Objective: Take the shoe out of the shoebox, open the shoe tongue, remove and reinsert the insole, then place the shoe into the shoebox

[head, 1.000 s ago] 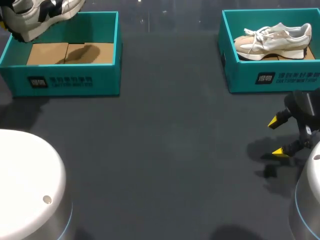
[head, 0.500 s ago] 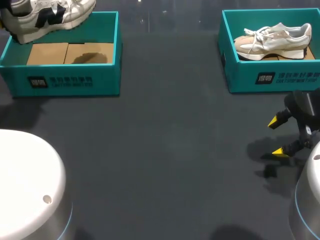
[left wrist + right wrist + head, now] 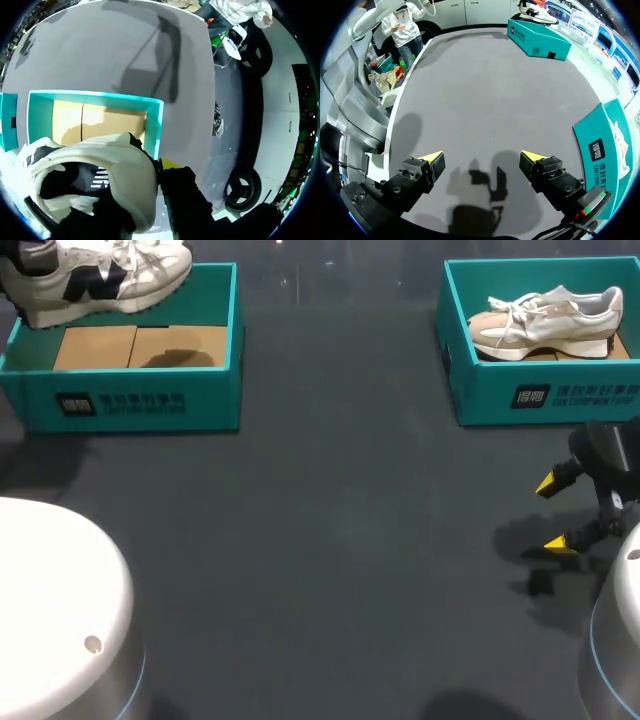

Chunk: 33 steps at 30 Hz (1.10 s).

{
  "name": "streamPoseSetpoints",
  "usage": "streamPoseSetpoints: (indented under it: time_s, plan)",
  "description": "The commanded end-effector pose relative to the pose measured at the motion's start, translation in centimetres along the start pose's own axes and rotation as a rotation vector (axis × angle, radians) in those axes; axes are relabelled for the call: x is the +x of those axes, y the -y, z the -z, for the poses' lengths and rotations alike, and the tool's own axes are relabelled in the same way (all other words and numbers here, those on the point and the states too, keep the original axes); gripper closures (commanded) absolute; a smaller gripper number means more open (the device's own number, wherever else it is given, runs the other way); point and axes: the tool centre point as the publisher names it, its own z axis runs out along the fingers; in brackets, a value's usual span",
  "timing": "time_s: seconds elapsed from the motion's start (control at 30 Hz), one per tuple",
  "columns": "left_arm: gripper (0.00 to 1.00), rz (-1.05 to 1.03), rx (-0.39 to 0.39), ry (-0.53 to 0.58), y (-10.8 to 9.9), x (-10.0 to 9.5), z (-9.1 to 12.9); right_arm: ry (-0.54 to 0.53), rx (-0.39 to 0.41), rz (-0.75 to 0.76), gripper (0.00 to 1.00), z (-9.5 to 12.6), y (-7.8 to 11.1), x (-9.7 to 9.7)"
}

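Held shoe (image 3: 100,275): you see white with black patches.
Left shoebox (image 3: 215,390): teal walls, tan cardboard floor.
Boxed shoe (image 3: 545,320): cream, pale pink toe.
Right shoebox (image 3: 480,400): teal.
Table (image 3: 330,540): dark grey.

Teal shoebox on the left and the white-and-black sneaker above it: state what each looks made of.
Teal open-topped shoebox: likely cardboard, matte teal printed skin; its bare brown floor with a seam shows plain board. White-and-black sneaker: seemingly synthetic leather or textile panels, smooth and dull, on a thick pale foam-like sole; exact fabric cannot be told.
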Motion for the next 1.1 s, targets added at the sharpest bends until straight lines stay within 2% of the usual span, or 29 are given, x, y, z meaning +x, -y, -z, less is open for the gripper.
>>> streamPoseSetpoints:
  time_s: [0.03, 0.33, 0.5, 0.8, 1.1]
  plan:
    - [1.00, -0.069, -0.027, -0.035, -0.8, 0.4, -0.7, 0.003, 0.002, -0.001, 0.00, 0.0, 0.0, 0.2]
    - [1.00, -0.069, -0.027, -0.035, -0.8, 0.4, -0.7, 0.003, 0.002, -0.001, 0.00, 0.0, 0.0, 0.2]
    - [1.00, -0.161, -0.016, -0.047, -0.8, -0.4, -2.6, 0.003, 0.002, -0.001, 0.00, 0.0, 0.0, 0.2]
    - [1.00, -0.197, -0.024, -0.056, -0.9, -0.8, -4.1, 0.003, 0.002, -0.001, 0.00, 0.0, 0.0, 0.2]
    - [1.00, -0.208, -0.009, -0.055, 0.0, -1.5, -6.0, 0.003, 0.002, -0.001, 0.00, 0.0, 0.0, 0.2]
